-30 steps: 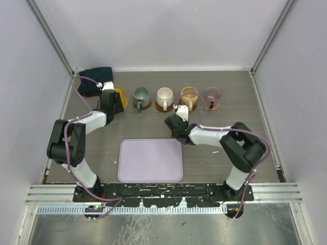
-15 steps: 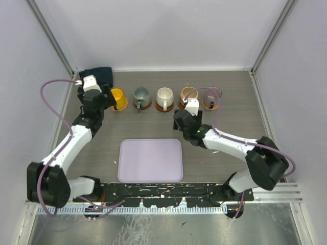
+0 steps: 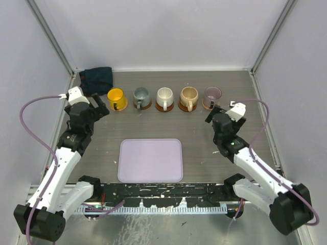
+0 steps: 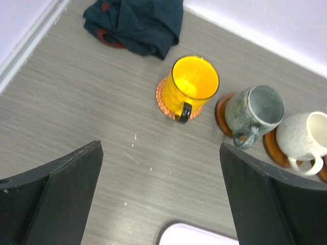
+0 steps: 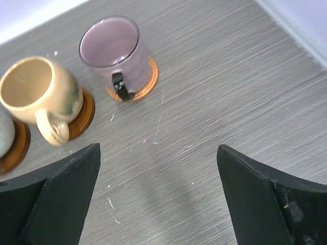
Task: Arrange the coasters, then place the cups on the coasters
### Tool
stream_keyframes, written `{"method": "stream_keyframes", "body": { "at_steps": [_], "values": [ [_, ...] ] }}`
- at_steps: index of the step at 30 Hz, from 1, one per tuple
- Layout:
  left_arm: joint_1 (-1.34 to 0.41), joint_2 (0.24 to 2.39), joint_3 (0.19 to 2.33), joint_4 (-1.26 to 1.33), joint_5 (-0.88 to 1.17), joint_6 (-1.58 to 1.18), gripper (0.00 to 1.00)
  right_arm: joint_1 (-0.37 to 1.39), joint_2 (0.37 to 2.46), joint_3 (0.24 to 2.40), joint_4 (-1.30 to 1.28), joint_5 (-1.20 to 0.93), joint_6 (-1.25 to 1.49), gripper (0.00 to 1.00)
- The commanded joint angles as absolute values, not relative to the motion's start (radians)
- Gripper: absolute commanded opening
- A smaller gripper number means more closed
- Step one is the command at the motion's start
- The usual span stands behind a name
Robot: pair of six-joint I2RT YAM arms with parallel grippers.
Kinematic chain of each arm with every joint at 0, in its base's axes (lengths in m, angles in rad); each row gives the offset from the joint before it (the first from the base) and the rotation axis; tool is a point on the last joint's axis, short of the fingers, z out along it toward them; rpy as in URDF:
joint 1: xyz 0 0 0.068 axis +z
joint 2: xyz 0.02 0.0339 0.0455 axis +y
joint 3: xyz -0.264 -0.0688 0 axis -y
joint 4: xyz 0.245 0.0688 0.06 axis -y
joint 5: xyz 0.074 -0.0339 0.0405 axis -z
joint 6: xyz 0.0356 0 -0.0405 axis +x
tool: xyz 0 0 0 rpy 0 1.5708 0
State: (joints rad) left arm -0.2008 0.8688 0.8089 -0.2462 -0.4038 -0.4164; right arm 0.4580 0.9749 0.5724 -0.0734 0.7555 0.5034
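Five cups stand in a row at the back, each on a brown-orange coaster: yellow cup (image 3: 116, 96) (image 4: 194, 81), grey-green cup (image 3: 141, 95) (image 4: 255, 107), white cup (image 3: 164, 96) (image 4: 306, 135), tan cup (image 3: 189, 95) (image 5: 36, 89) and purple cup (image 3: 213, 94) (image 5: 115, 48). Coaster rims (image 4: 163, 99) (image 5: 148, 76) show under the cups. My left gripper (image 3: 98, 105) (image 4: 161, 194) is open and empty, near and left of the yellow cup. My right gripper (image 3: 214, 115) (image 5: 158, 194) is open and empty, just in front of the purple cup.
A lavender tray (image 3: 150, 161) (image 4: 199, 237) lies flat in the middle near the arm bases. A dark crumpled cloth (image 3: 98, 77) (image 4: 138, 23) sits in the back left corner beside the yellow cup. Walls close in the table at the back and on both sides.
Both arms have moved up from the row of cups and outward. Both grippers have opened wide, leaving the yellow and tan cups standing on their coasters.
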Motion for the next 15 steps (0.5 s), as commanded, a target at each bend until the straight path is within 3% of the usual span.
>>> {"method": "stream_keyframes", "body": {
  "at_steps": [1,15],
  "values": [
    [-0.194,0.868,0.868,-0.406,-0.365,-0.448,0.98,0.435,0.836,0.540,-0.051,0.877,0.517,1.00],
    [-0.196,0.695,0.725,-0.366,-0.301,-0.505,0.98,0.433,0.583,0.502,-0.173,1.040,0.555,1.00]
  ]
}}
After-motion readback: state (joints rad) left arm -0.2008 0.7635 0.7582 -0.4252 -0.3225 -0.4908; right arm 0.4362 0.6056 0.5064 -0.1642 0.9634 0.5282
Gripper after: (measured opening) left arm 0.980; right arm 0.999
